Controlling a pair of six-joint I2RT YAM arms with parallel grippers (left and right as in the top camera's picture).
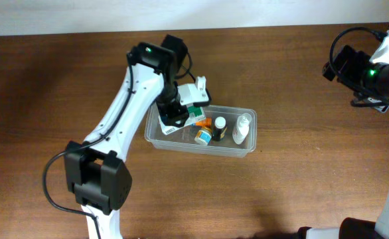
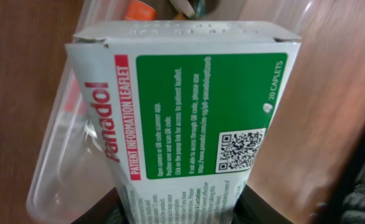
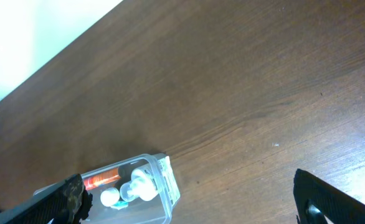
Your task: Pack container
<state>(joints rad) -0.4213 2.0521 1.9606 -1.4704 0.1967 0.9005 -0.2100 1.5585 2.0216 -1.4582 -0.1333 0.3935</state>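
The clear plastic container (image 1: 247, 147) lies mid-table, holding small bottles: a white one (image 1: 242, 128), a dark white-capped one (image 1: 220, 127) and an orange-topped one (image 1: 203, 137). My left gripper (image 1: 181, 109) is opening, letting go of a white and green Panadol box (image 2: 182, 118) over the container's left end (image 2: 58, 180). In the overhead view the box (image 1: 196, 99) shows beside the gripper. My right gripper (image 3: 189, 211) is open and empty, raised far to the right; the container (image 3: 164, 186) shows small between its fingers.
The brown wooden table (image 1: 301, 79) spreads all round the container. A white wall edge (image 1: 181, 13) runs along the back. The right arm (image 1: 374, 66) sits at the far right edge.
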